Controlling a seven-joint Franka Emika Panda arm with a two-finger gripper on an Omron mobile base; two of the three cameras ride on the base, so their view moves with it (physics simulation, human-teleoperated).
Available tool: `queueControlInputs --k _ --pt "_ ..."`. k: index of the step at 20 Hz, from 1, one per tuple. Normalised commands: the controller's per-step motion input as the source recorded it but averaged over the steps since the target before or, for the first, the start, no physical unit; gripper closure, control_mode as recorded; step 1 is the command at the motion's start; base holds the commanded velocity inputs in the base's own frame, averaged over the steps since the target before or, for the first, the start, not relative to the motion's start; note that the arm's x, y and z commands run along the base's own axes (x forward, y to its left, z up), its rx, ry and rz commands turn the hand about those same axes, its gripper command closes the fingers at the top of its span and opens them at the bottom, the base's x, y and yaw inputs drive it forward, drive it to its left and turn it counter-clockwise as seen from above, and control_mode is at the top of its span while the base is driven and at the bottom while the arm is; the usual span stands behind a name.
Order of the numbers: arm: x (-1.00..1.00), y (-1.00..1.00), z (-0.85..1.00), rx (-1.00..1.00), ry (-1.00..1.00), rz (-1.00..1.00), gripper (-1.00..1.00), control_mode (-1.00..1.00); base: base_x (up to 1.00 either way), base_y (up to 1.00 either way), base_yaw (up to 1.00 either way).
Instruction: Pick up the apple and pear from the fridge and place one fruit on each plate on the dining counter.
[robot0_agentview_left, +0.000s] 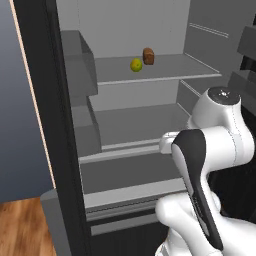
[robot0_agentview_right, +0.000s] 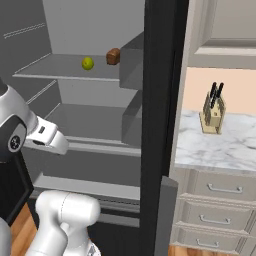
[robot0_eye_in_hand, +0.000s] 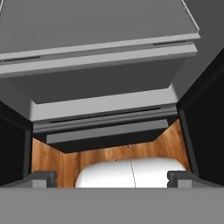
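The fridge (robot0_agentview_left: 65, 125) stands open before my rig, its pale grey shelves lit and its black frame running up the left base view. On the upper shelf (robot0_agentview_left: 165, 72) the yellow-green pear (robot0_agentview_left: 136, 65) sits just beside a brown loaf-like block (robot0_agentview_left: 148, 56); the block lies slightly behind it and toward the right. From the right base view I see the same pair, pear (robot0_agentview_right: 88, 63) to the left and block (robot0_agentview_right: 113, 56) to the right, close to the grey door bins (robot0_agentview_right: 131, 67). I cannot see any red apple on the shelves.

My arm (robot0_agentview_left: 210, 150) is folded in front of the lower shelves, well below the fruit. In the hand view the gripper (robot0_eye_in_hand: 111, 178) looks down past the fridge's lower shelf edges to a strip of wooden floor (robot0_eye_in_hand: 52, 159), and its two dark fingertips (robot0_eye_in_hand: 41, 177) stand far apart at either side, wide and holding nothing.

To the right of the fridge, a knife block (robot0_agentview_right: 212, 116) rests on a marble-topped cream cabinet (robot0_agentview_right: 220, 145) with drawers.
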Motion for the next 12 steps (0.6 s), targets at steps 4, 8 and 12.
queueControlInputs --k 4,8,12 --pt "0.0 0.0 0.0 0.0 0.0 0.0 -1.0 1.0 -0.05 0.0 0.0" --pt "-0.2 0.01 0.44 -0.26 -0.64 0.02 -1.0 -1.0 0.0 0.0 0.0" --pt "0.06 0.03 0.48 -0.28 -0.52 0.22 -1.0 -1.0 0.0 0.0 0.0"
